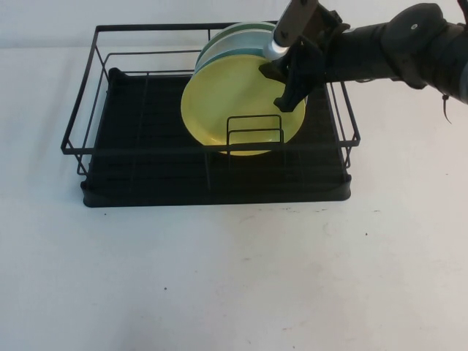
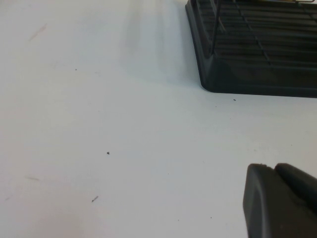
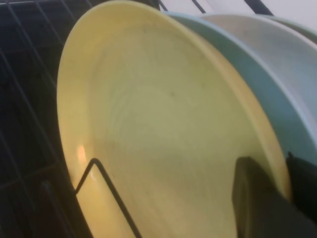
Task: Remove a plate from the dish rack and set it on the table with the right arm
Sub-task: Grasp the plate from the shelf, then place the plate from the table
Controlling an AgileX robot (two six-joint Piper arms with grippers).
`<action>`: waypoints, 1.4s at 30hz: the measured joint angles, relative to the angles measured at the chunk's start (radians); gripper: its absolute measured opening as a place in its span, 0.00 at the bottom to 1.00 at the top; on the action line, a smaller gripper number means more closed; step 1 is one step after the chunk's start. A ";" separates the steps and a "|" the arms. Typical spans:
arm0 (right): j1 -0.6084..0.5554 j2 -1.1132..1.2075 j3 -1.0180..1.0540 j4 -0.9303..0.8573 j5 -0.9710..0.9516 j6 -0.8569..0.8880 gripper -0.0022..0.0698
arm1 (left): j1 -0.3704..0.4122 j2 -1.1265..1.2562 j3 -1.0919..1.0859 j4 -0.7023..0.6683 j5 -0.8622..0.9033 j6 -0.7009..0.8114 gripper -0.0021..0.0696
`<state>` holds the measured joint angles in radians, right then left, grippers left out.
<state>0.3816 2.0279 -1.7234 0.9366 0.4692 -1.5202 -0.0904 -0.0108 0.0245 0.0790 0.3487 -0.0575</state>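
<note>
The pale yellow plate stands on edge in the black wire dish rack, at the front of a row against an upright divider. My right gripper reaches in from the right and is shut on the plate's upper right rim. In the right wrist view one finger lies on the plate's face and the other sits behind the rim. My left gripper is shut and empty above the white table, near a corner of the rack; it is out of the high view.
A light blue plate and a green plate stand just behind the yellow one. The rack's top wire rail runs in front of the plates. White table lies in front of the rack.
</note>
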 joint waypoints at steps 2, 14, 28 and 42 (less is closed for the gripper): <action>0.000 -0.011 0.000 -0.006 0.006 0.000 0.14 | 0.000 0.000 0.000 0.000 0.000 0.000 0.02; 0.000 -0.321 0.000 -0.147 0.081 0.249 0.11 | 0.000 0.000 0.000 0.000 0.000 0.000 0.02; 0.011 -0.513 0.145 -0.489 0.483 1.160 0.11 | 0.000 0.000 0.000 0.000 0.000 0.000 0.02; 0.101 -0.540 0.768 -0.255 0.159 1.316 0.11 | 0.000 0.000 0.000 0.000 0.000 0.000 0.02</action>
<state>0.4830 1.4882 -0.9554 0.6820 0.6278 -0.2041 -0.0904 -0.0108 0.0245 0.0790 0.3487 -0.0575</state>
